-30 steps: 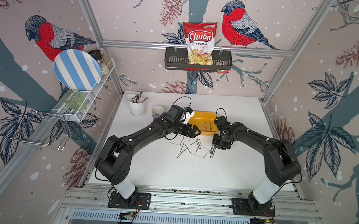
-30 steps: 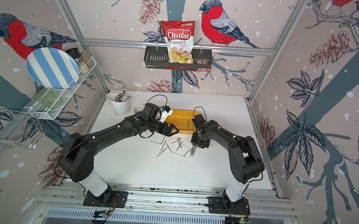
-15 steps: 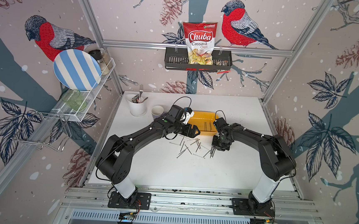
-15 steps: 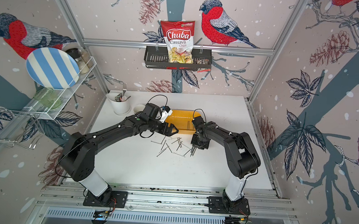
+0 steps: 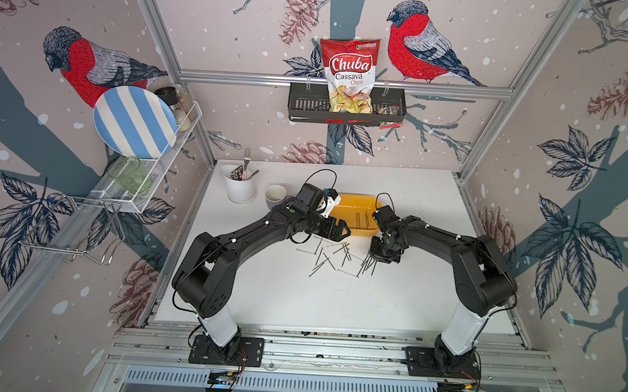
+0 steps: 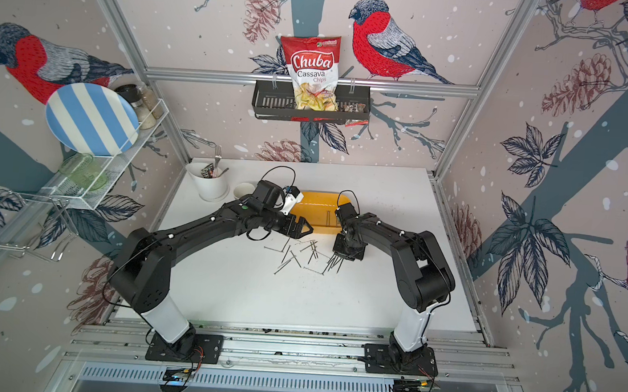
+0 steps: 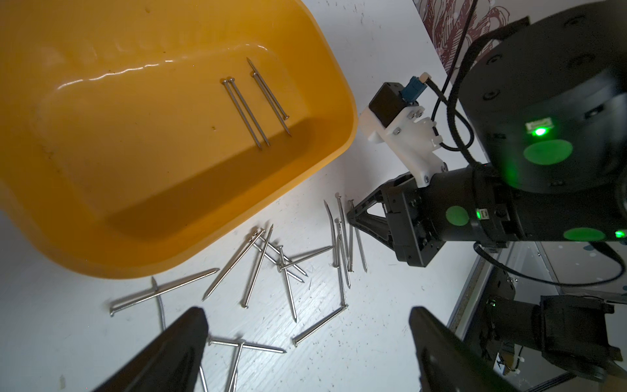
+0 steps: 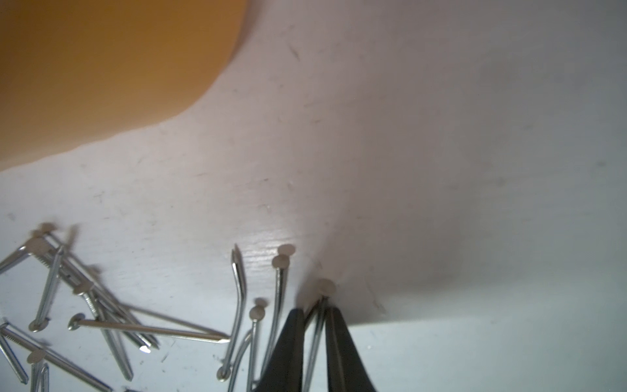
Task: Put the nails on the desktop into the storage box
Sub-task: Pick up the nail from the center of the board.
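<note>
1. Nails [image 5: 334, 259]: a loose scatter lies on the desktop [image 5: 297, 298], just in front of the storage box [image 5: 347, 208] and between the two grippers. The shafts cross one another, so I cannot give a firm count. At least one is bent. Four more lie in two pairs on the box floor [image 7: 258, 108], toward the right arm's end. In the top views these four show only as thin dark lines.

2. Right gripper [image 8: 314, 322]: in the right wrist view I find its jaws drawn narrow, pinching one shaft and possibly a second. The shafts overlap there and I cannot separate them. The pinched nail lies low against the desktop at the right edge of the scatter, its head just ahead of the fingertips. In both top views the gripper's own body covers those fingertips, so I cannot check the grip from above.

3. Left gripper [image 7: 305, 310]: the jaws are spread wide, with nothing held. Its fingers [image 7: 183, 346] are cut off by the picture's edge in the left wrist view. It sits over the left part of the scatter, beside the box's near side. I cannot tell whether the fingertips touch the desktop.

4. Obstructions: the left arm's wrist and white camera mount [image 5: 329, 201] cover the box's left end in both top views. The right wrist view shows only one blurred, cut-off corner of the box [image 8: 101, 68].
</note>
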`<state>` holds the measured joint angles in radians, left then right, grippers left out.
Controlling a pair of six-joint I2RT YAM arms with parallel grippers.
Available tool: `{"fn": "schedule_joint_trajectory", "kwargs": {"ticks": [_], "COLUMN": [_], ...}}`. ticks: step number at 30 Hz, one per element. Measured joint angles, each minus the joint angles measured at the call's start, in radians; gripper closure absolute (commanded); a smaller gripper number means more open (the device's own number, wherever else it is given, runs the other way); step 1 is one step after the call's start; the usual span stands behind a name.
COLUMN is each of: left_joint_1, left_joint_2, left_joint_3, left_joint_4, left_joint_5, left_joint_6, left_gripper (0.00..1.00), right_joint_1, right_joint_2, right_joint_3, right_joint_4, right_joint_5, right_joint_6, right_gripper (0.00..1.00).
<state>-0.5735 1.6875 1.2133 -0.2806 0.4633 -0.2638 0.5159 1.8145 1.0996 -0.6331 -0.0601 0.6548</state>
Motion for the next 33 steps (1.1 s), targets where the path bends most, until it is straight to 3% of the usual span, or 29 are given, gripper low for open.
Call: {"fn": "schedule_joint_trajectory", "kwargs": {"ticks": [17,25,33], "left_joint_1": [0.0,0.0,0.0], "left_joint_2": [0.03,0.03,0.029], "left_joint_3": [0.029,0.036,0.032], "left_joint_4": [0.0,-0.006,-0.016], "left_joint_5": [0.005,0.004,0.005], "left_joint_6": [0.0,0.0,0.0], "left_gripper": [0.05,0.05,0.05], "right_joint_1": [-0.046,-0.066,-0.085], "right_joint_2": [0.024,0.044,0.039], "right_joint_3": [0.046,0.062,0.044], "right_joint_4": [-0.032,-0.044,-0.03], "right_joint_5": [0.008,0.012,0.008], "right_joint_6": [-0.011,-0.032,-0.051], "right_gripper": [0.76,0.76,0.83]}}
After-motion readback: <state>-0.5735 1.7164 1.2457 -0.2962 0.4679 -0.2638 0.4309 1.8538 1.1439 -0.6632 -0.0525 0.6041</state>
